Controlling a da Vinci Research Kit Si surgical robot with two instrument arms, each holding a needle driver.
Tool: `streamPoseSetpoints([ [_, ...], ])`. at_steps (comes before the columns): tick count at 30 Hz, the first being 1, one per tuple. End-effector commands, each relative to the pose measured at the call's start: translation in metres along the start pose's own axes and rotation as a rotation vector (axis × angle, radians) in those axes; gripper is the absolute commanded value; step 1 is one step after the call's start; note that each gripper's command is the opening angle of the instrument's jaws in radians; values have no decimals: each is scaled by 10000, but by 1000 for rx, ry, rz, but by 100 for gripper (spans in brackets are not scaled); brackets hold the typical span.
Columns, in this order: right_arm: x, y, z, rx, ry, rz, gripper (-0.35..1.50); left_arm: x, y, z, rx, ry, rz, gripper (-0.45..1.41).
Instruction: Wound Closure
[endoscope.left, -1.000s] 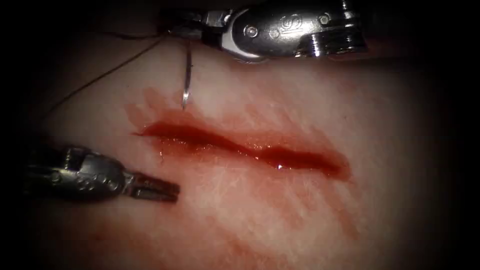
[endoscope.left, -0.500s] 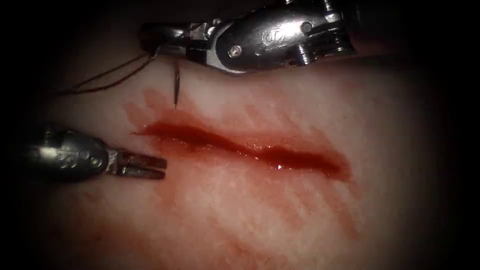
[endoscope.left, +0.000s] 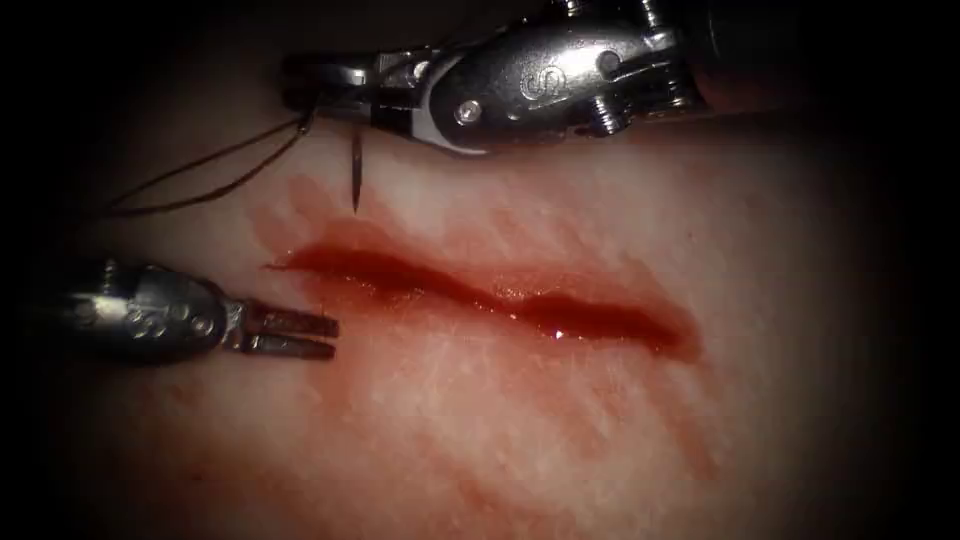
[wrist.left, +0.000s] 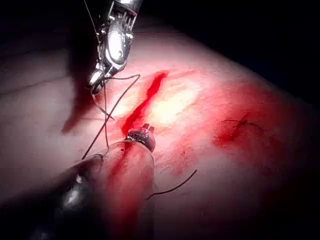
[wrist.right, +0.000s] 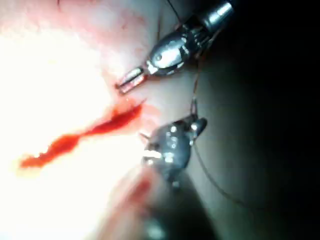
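Needle (endoscope.left: 354, 180) hangs from the right tool (endoscope.left: 335, 88), jaws clamped on it near the thread end, with the point aimed down at the tissue (endoscope.left: 560, 200) just above the left end of the cut (endoscope.left: 480, 292). It isn't in the tissue as far as I can see; the tip sits right over the surface. Thread (endoscope.left: 200, 170) trails off to the left in a loose loop. The left tool (endoscope.left: 325, 337) waits below the left end of the cut with its 2 jaws a bit apart, holding nothing. My guess is the needle is thin, stiff and slick steel, so it would twist in the jaws if grabbed at the tip; the flatter body further back looks like the safer spot to hold. The thread looks light and floppy, easy to snag. No real containers here, though the cut itself holds a pool of red fluid (endoscope.left: 560, 320), with more smeared around it.
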Motion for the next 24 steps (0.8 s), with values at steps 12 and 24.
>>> streamPoseSetpoints([
  [12,-4,4,6,0,-3,-32,-35,-9,3,11,-10,-2,1,5],
  [24,-10,1,8,6,-9,-55,-35,-8,3,10,-11,-2,-5,2],
])
